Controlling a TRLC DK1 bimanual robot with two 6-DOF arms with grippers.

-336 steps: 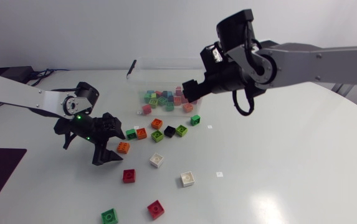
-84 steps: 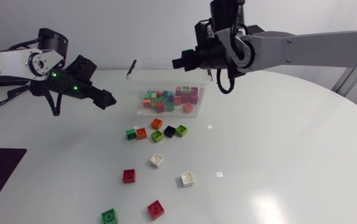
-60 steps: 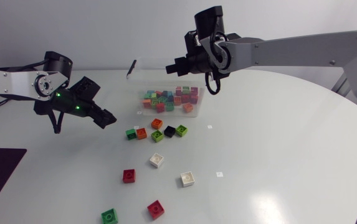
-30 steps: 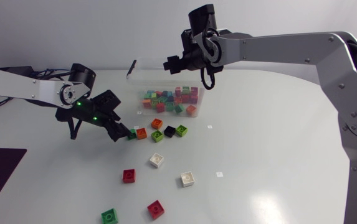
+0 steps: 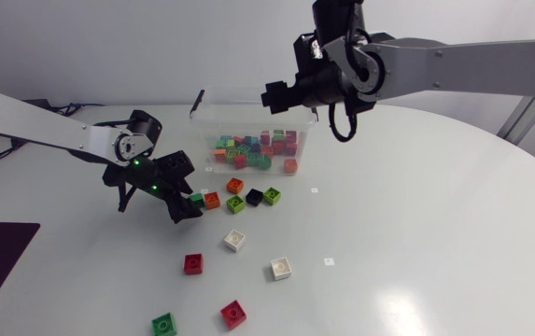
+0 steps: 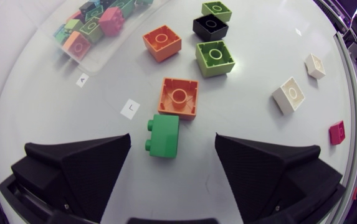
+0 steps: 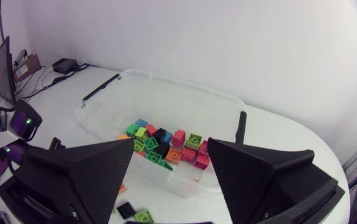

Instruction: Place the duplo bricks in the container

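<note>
- The left arm's matte black gripper (image 6: 171, 155) hung low over the white table (image 5: 416, 233), its wedge fingers spread wide and gripping nothing
- A small dark-green duplo brick (image 6: 164, 137) lay on its side between those fingers, clear of both, with an orange square brick (image 6: 179, 98) touching its far end
- Just ahead of that pair sat a lime-green brick (image 6: 215, 57), a black brick (image 6: 210, 26), a second orange brick (image 6: 162, 42) and another green brick (image 6: 216, 9), close together
- Two white bricks (image 5: 234, 240) (image 5: 281, 269), two red bricks (image 5: 193, 264) (image 5: 233, 313) and a lone green brick (image 5: 163, 324) lay scattered nearer the table's front edge, well apart
- The clear plastic container (image 5: 248, 103) stood beyond the cluster, with many coloured bricks (image 7: 166, 146) in it
- The right arm's black gripper (image 7: 170, 149) hung above the container — fingers apart, holding nothing
</note>
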